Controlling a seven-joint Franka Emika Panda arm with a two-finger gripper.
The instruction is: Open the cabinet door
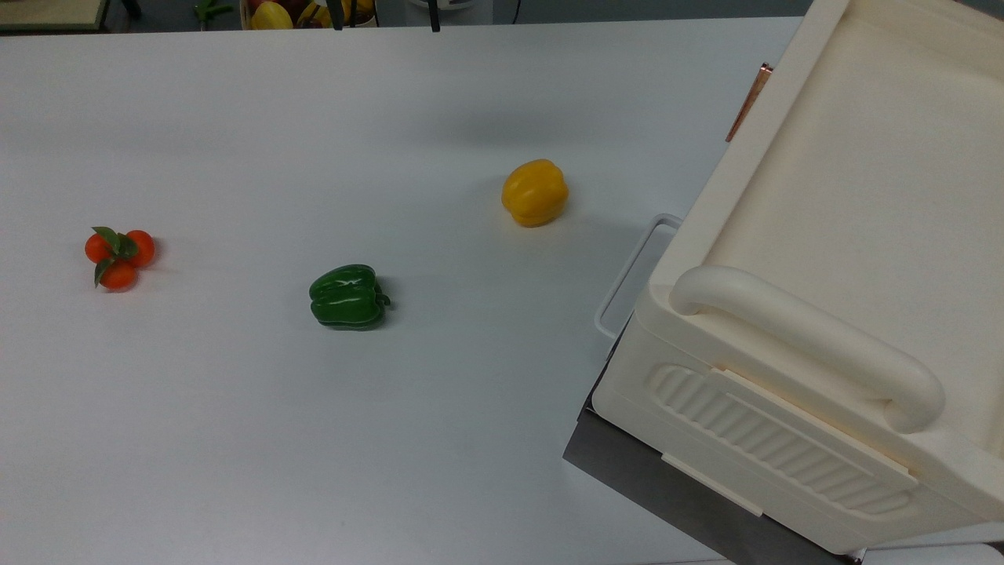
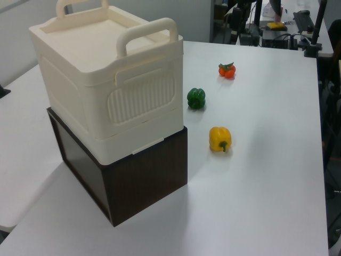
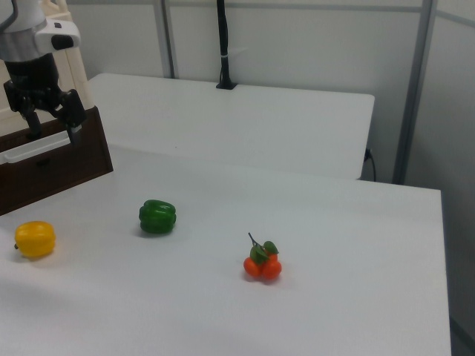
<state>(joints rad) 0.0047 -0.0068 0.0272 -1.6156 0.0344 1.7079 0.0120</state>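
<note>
A cream storage bin stands on a dark brown cabinet (image 2: 144, 176) at the top view's right. The cabinet door faces the peppers and is seen edge-on in the top view. Its white bar handle juts out past the bin's edge. In the left view the bin (image 2: 106, 80) shows its ribbed side panel (image 2: 141, 98), and the cabinet's door side is turned away. At the right view's upper left, my gripper (image 3: 53, 126) hangs open with nothing between its black fingers (image 3: 74, 119). It is in front of a strip of cream bin (image 3: 73, 74) and just above the cabinet's white bar handle (image 3: 33, 148).
On the white table lie a yellow pepper (image 1: 534, 192), a green pepper (image 1: 347, 296) and a cluster of small orange fruits (image 1: 119, 256). The dark cabinet's white bar handle (image 1: 631, 275) juts out below the bin. A second white table (image 3: 245, 126) stands behind.
</note>
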